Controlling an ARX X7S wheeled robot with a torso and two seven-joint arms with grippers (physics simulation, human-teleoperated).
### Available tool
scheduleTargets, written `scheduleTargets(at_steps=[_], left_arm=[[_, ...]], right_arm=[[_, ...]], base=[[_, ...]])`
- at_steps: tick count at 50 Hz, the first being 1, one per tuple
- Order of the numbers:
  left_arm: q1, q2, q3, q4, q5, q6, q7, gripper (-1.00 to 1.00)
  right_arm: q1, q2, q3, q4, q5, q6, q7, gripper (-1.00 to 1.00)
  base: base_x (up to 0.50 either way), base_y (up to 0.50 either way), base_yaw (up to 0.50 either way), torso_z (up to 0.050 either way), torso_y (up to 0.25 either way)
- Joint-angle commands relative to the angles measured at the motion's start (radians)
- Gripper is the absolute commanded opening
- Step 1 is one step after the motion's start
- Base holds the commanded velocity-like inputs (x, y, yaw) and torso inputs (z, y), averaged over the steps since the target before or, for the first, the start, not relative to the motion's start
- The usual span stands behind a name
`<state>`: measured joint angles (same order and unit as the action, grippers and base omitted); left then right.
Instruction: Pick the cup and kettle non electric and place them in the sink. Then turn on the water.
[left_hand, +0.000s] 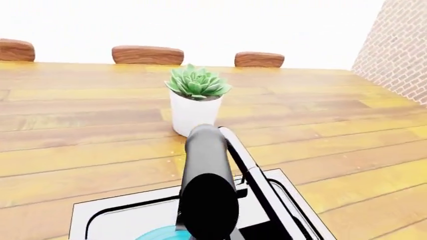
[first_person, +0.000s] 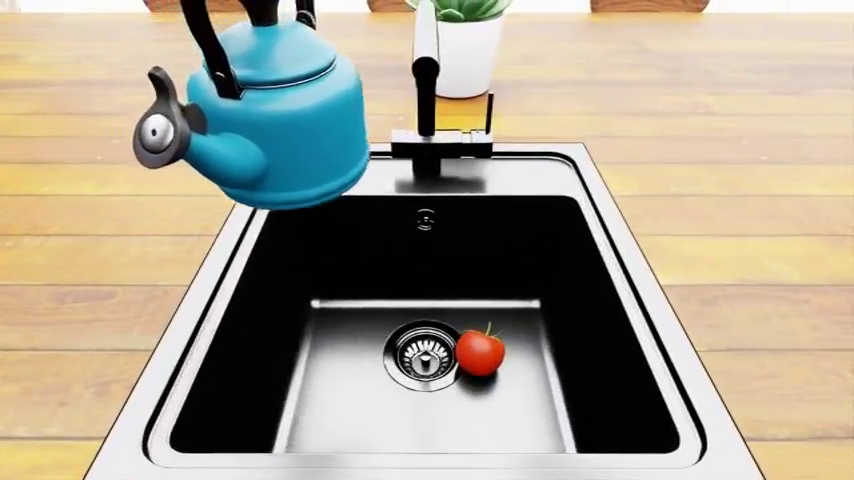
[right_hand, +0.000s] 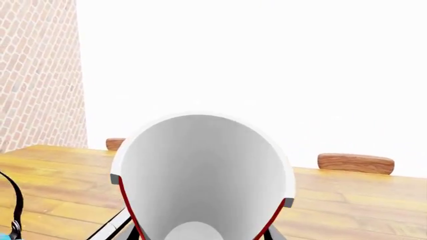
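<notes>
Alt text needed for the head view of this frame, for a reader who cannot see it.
A teal kettle hangs in the air above the back left corner of a deep black sink set in a wooden counter. A small red tomato lies beside the drain, with a black faucet behind.

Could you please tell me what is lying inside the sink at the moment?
On the sink's steel floor a small red tomato lies beside the round drain. The raised kettle covers only the rim's back left corner.
</notes>
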<state>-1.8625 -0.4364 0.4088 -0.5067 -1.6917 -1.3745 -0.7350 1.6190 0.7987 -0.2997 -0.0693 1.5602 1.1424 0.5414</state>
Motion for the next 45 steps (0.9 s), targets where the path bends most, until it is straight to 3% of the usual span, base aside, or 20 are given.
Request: scheduleTargets(at_steps=[1, 12, 28, 45], left_arm=[[0.014, 0.031, -0.004, 0.006, -0.001, 0.017, 0.024, -1.00], [0.060, 0.037, 0.000, 0.027, -0.025, 0.025, 0.002, -1.00], [0.192, 0.040, -0.022, 0.102, -0.187, 0.038, -0.166, -1.00], [0.279, 0.026, -0.016, 0.147, -0.238, 0.057, -0.202, -1.00]], right_arm=[[-0.003, 0.003, 0.003, -0.005, -0.009, 0.000, -0.008, -1.00], [-0.020, 0.013, 0.008, -0.012, -0.003, -0.009, -0.007, -1.00], [-0.029, 0.024, 0.010, -0.017, 0.005, -0.012, -0.005, -1.00], [-0.020, 0.022, -0.001, -0.020, 0.012, -0.004, 0.003, -1.00]], base=[[0.00, 0.00, 0.00, 0.000, 0.000], [0.00, 0.00, 0.00, 0.000, 0.001], [0.00, 0.00, 0.00, 0.001, 0.001], [0.00, 0.00, 0.00, 0.000, 0.001]])
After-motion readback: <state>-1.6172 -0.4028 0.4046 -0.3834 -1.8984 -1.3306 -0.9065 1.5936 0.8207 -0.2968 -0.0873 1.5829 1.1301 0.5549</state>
